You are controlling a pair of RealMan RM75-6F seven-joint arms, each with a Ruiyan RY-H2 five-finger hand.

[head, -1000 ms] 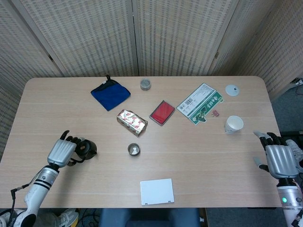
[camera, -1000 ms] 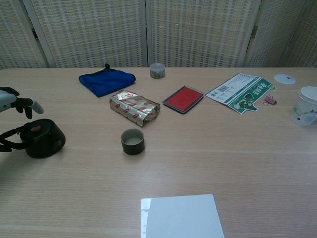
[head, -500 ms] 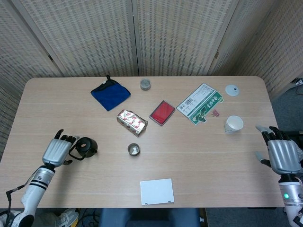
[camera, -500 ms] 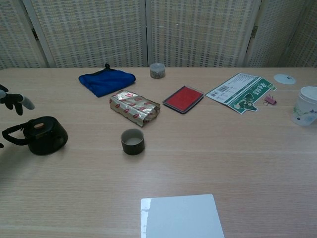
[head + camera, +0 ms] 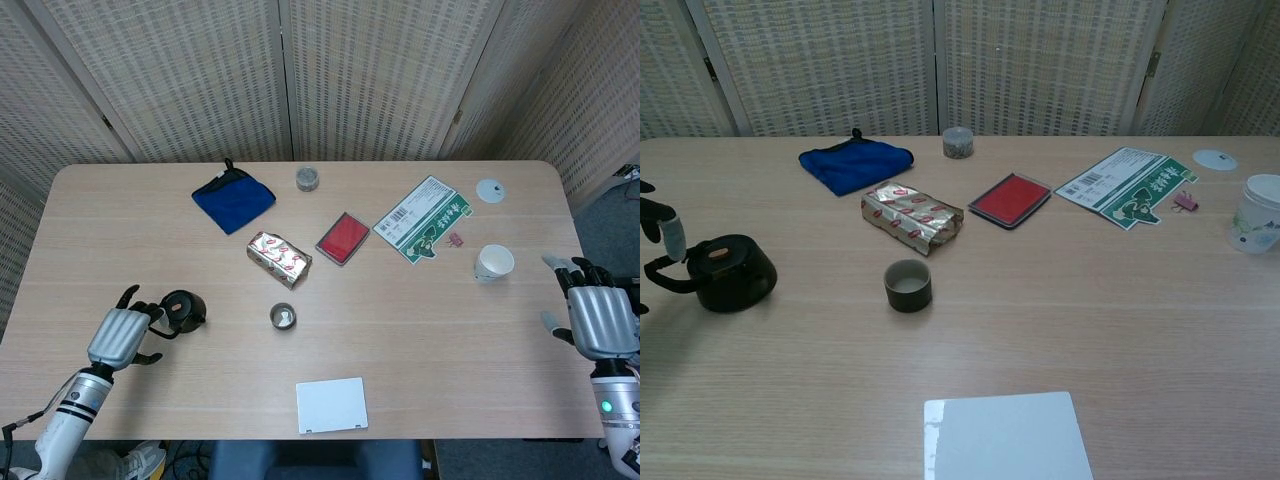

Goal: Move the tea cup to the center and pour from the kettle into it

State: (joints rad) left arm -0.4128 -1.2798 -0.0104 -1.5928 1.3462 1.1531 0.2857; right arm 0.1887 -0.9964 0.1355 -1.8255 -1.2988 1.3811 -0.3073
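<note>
Left of the cup (image 5: 283,317), which sits mid-table, I see the kettle (image 5: 183,309) standing; my left hand (image 5: 120,338) is beside its handle, fingers spread, holding nothing. Far right, my right hand (image 5: 600,323) is spread wide.

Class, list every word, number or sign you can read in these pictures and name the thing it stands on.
None can be read.
Green and white packet: barcode and white characters, too small.
Gold foil packet: red marks, blurred.
White paper cup: faint print, illegible.
</note>
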